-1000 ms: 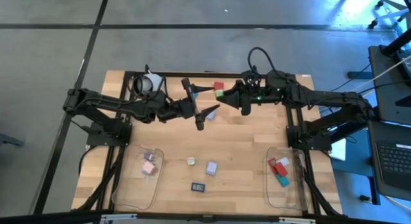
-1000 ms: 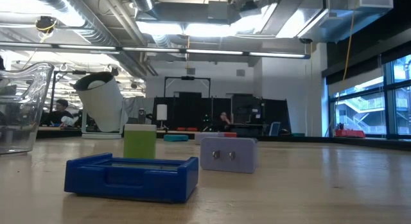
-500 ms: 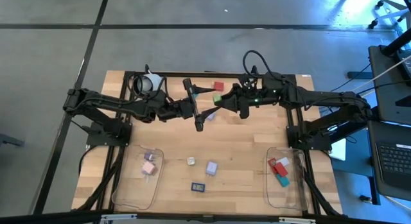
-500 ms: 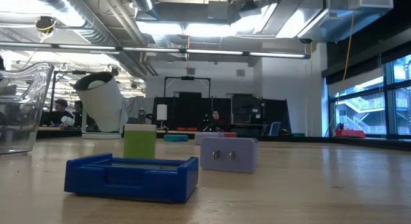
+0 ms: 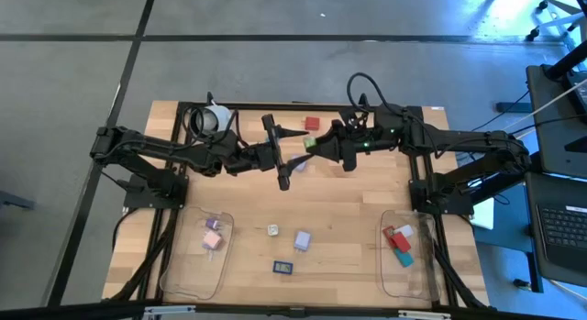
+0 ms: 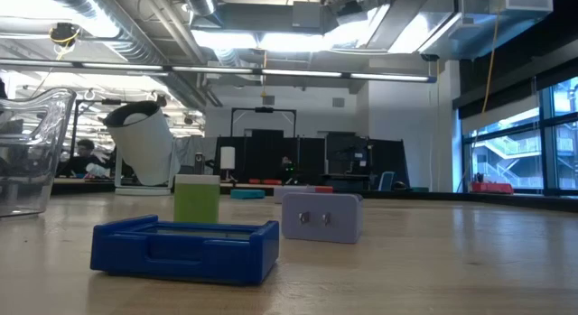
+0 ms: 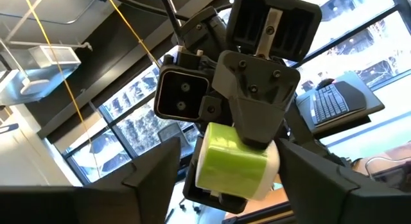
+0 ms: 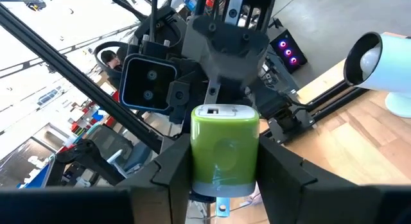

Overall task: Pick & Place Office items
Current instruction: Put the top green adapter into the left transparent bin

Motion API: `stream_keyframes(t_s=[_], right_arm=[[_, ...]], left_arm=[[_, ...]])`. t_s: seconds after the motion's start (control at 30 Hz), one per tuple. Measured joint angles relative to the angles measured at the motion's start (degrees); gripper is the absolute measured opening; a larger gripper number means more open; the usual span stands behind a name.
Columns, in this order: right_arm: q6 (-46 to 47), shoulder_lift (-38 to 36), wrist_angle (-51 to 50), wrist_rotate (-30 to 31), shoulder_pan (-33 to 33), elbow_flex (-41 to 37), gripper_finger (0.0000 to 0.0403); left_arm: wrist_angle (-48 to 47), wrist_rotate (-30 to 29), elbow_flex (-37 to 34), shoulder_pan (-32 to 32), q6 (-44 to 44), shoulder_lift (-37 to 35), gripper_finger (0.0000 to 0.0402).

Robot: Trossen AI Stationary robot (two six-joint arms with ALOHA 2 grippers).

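From above, the right gripper (image 5: 315, 143) was clamped on a small lime-green block with rounded edges (image 5: 311, 142), held above the far middle of the pale wooden slat table (image 5: 348, 205); the left gripper (image 5: 292, 148) faced it with its two dark fingers spread wide, one toward the far edge and one toward the near, the green block just beside their gap. Compared with a second before, the right gripper had pushed leftward toward the left one, which barely shifted. A red block (image 5: 311, 124) lay on the wood behind them, and a white round lamp-like object (image 5: 212, 117) stood at the far left. Nearer the front lay a small white piece (image 5: 273, 230), a lavender block (image 5: 302, 238) and a dark blue flat tray-shaped piece (image 5: 282, 267); the clear plastic tray on the left (image 5: 197, 265) held pink and lavender pieces, the clear plastic tray on the right (image 5: 404, 274) red, white and teal ones. At table height, the dark blue piece (image 6: 185, 248), a matt green block (image 6: 197, 198) and the lavender block (image 6: 321, 216) with two small metal prongs sat unmoved. The left wrist view showed the glossy green block (image 7: 232, 162) pinched by the opposite gripper, between the left fingers (image 7: 154, 169) without visibly touching them. The right wrist view showed the block (image 8: 224, 147) squeezed between its own fingers (image 8: 172, 166).
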Motion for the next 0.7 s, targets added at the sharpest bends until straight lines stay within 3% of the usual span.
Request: stream_keyframes(t_s=[0.27,0.53,0.7], right_arm=[[0.6,0.0,0.0,-0.1,0.0,0.0,0.0146],[0.5,0.0,0.0,-0.2,0.0,0.0,0.0147],[0.5,0.0,-1.0,-0.4,0.0,0.0,0.0182]], left_arm=[[-0.7,1.6,0.0,0.0,0.5,-0.1,0.0159],[-0.7,1.6,0.0,0.0,0.5,-0.1,0.0159],[-1.0,1.4,0.0,-0.3,-0.4,0.0,0.0159]])
